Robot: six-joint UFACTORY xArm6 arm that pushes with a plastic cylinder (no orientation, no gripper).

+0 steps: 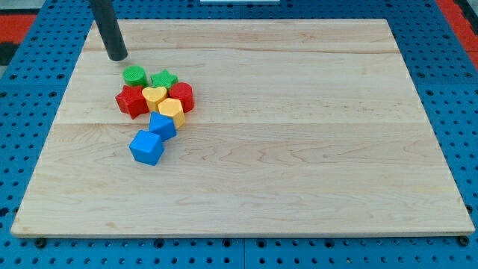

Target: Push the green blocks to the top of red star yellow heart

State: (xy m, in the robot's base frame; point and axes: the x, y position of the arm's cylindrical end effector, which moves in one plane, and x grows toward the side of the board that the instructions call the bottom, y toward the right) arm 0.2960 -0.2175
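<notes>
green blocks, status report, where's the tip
My tip up-left of cluster, touching nothing. Green cylinder and green star sit above red star, yellow heart. Nothing in the way.

dark rod slanting from view's top, my tip upper left

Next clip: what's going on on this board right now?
A rod arm has moved off the blocks on a wooden board. My tip sits toward the view's top left, clear of the cluster. The green cylinder and green star lie just above the red star and yellow heart, so the goal looks about met.
</notes>
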